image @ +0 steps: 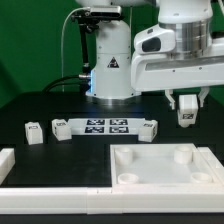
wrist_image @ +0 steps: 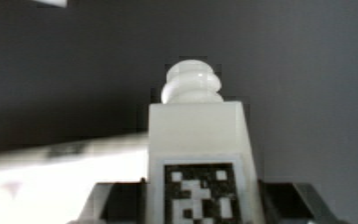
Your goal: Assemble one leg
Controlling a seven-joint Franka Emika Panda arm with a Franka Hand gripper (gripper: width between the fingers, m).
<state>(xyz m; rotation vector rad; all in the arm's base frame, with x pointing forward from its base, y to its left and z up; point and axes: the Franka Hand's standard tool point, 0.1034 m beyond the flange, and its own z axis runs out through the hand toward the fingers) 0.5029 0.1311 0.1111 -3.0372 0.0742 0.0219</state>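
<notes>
Gripping the leg (image: 186,117) between its two fingers, the gripper (image: 186,106) is holding it in the air over the far right corner of the tray (image: 140,182), clear of it. In the wrist view the leg (wrist_image: 197,130) is standing between the dark fingers (wrist_image: 108,202), showing its rounded knob and its black-and-white tag. The tray is lying flat at the near right, showing round sockets at its corners. The black table (image: 40,100) is also carrying the marker board (image: 105,126), with one spare leg (image: 150,127) lying just beside its right end and two more near its left end. A white rail (image: 60,200) is running along the near left edge, and the arm's base (image: 110,70) is standing at the far side against a green backdrop.
</notes>
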